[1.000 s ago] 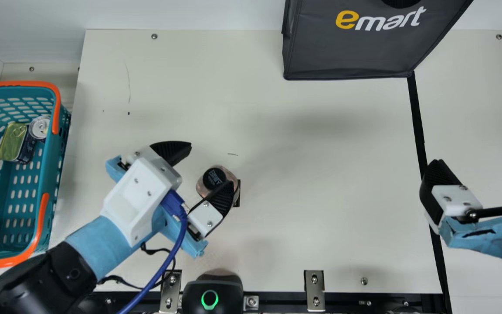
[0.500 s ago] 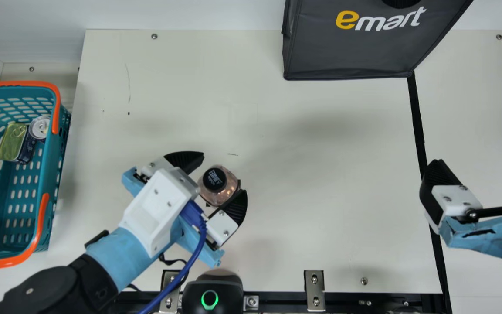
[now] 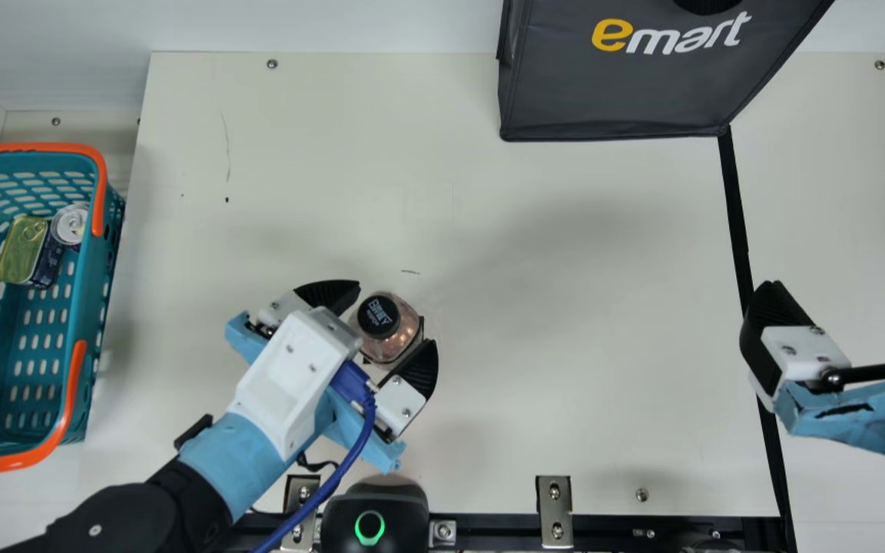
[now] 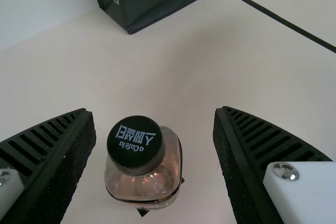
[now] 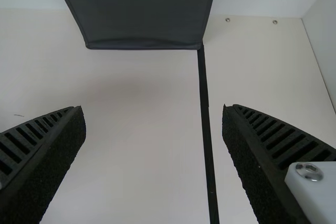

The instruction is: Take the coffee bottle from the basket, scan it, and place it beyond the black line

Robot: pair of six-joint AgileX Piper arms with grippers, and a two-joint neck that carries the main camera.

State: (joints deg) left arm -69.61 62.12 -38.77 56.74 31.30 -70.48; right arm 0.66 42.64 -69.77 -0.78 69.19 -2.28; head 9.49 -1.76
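2 left fingers (image 3: 421,367) and 2 right fingers (image 3: 777,307) gape wide, empty; coffee bottle (image 3: 402,321), nearer desk's (image 3: 565,307) front edge, seems rigid, slick: grip mid-body.

The main view looks steeply down on the table (image 3: 565,230) from high before the dark bag (image 3: 627,96). Nearer the table, the left wrist view faces the bag slantwise; the right faces its front. Both share the bag and black line (image 3: 734,215).
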